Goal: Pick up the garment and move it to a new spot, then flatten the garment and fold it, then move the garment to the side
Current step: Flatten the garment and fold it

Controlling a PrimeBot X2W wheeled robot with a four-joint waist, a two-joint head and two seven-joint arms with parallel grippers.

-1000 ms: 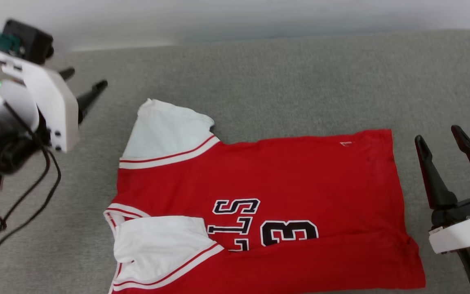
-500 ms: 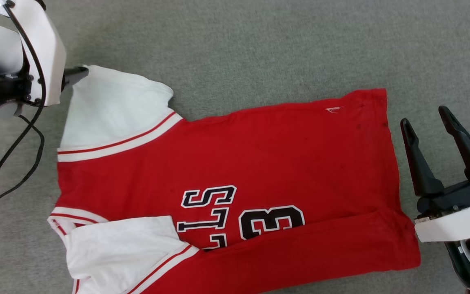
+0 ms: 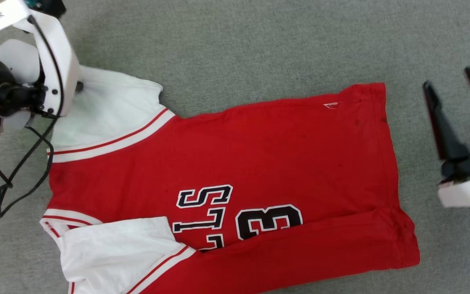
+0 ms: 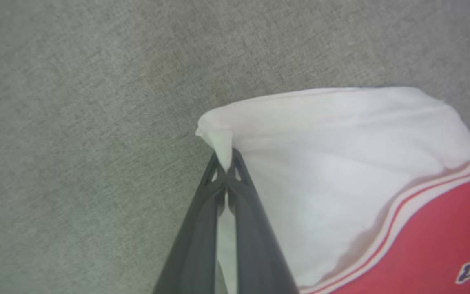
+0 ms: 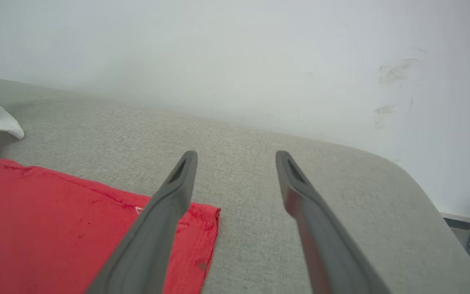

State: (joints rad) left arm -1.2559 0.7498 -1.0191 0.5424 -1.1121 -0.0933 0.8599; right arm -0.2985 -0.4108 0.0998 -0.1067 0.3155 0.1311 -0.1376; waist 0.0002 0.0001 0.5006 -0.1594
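1. We have our left gripper (image 4: 227,161) clamped on the white sleeve tip (image 4: 214,134) of the garment (image 3: 259,155), which lies spread on the grey surface (image 3: 259,41). So thin a bite may slip.
2. Our right gripper (image 5: 235,159) gapes empty beside the hem (image 3: 388,134); a one-sided lift could bunch the cloth.

Soft matt cloth garment (image 3: 259,155)

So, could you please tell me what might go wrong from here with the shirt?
The left claw pinches only the very tip of the white sleeve, so it may slip out when pulled. The right claw is open and off the shirt; a one-sided pull could drag and bunch it.
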